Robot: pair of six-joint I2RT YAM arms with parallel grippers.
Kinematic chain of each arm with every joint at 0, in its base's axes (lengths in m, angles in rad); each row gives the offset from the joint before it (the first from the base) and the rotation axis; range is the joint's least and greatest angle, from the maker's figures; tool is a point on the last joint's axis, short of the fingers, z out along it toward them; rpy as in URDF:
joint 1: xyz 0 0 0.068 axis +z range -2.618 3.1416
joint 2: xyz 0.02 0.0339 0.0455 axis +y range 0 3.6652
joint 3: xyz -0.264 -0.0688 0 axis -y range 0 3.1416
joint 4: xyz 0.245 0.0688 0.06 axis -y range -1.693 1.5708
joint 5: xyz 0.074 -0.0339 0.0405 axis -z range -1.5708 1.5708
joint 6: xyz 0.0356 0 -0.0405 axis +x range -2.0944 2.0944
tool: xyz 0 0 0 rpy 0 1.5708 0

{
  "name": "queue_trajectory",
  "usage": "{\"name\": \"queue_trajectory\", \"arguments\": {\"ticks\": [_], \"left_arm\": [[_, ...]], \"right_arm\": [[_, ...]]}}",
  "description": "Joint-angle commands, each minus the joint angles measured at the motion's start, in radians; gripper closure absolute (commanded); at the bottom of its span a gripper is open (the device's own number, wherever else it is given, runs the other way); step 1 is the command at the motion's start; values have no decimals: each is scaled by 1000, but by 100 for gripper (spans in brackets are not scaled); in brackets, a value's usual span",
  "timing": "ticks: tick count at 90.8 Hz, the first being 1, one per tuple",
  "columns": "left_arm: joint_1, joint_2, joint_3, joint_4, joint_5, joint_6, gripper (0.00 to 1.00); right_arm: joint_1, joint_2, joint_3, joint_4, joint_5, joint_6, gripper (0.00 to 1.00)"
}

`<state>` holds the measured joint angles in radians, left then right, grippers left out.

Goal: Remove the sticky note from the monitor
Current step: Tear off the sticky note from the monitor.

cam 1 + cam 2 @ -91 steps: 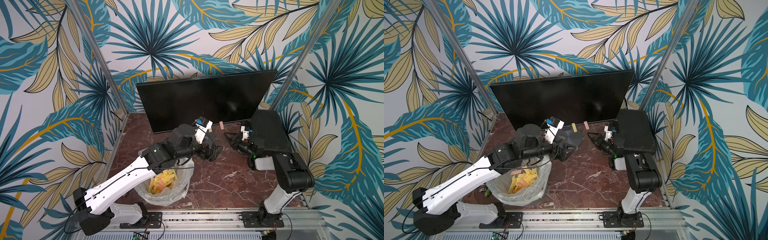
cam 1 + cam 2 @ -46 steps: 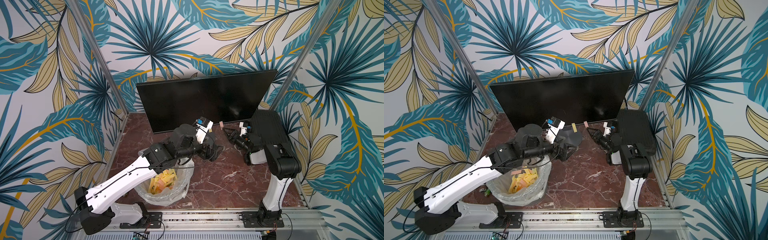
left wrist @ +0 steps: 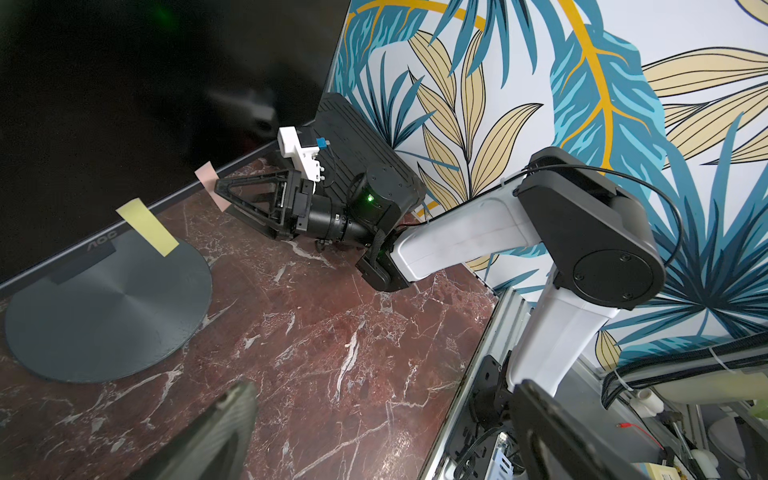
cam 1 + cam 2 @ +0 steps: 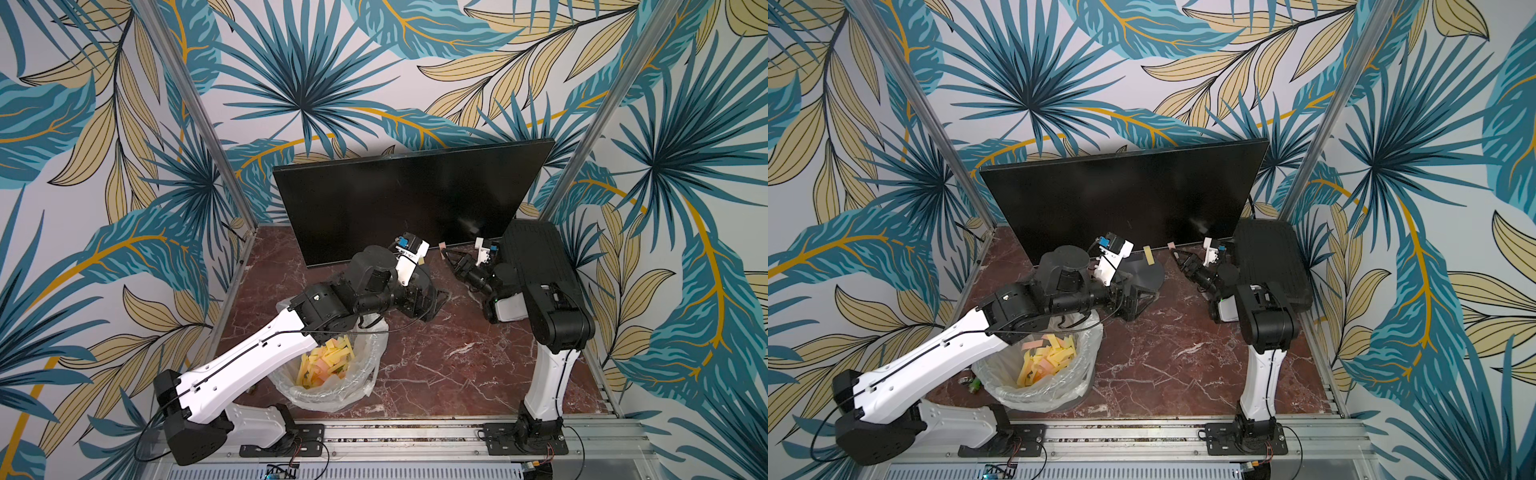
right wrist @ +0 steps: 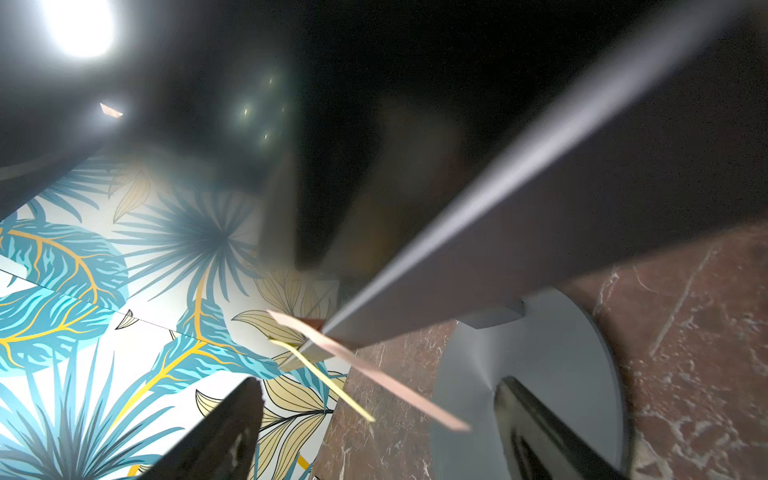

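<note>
The black monitor stands at the back on its round grey base. Two sticky notes hang from its lower edge: a pink one and a yellow one. My right gripper is open, its fingers on either side of the pink note, with the yellow note just beyond. My left gripper hangs open and empty over the marble in front of the base.
A black ribbed box leans at the right wall behind the right arm. A bin lined with clear plastic holds several used notes at the front left. A small green object lies beside it. An aluminium rail runs along the front.
The right arm has raised its elbow and pushed its gripper toward the monitor's lower edge, up to the pink note. The left arm has stayed nearly still.
</note>
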<state>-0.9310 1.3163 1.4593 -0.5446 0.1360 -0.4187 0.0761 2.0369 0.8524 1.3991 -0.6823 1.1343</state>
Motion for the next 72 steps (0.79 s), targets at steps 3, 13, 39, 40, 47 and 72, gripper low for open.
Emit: {"name": "queue_trajectory", "arguments": {"ticks": [3,13,39,40,47,72], "left_arm": [[-3,3,26,-7,5,5,0],[-3,2,23,-4,4,2,0],[-4,1,21,3,1,0,0],[-4,1,21,3,1,0,0],[-3,1,20,3,1,0,0],[-5,-5,13,8,-1,-3,0]], "right_arm": [[7,20,29,33,-29,8,13],[7,14,27,33,-32,13,17],[7,-9,-21,33,-36,1,29],[7,-10,-22,34,-36,1,30],[8,-15,-30,34,-39,-1,36],[7,-34,-54,33,-49,3,61]]}}
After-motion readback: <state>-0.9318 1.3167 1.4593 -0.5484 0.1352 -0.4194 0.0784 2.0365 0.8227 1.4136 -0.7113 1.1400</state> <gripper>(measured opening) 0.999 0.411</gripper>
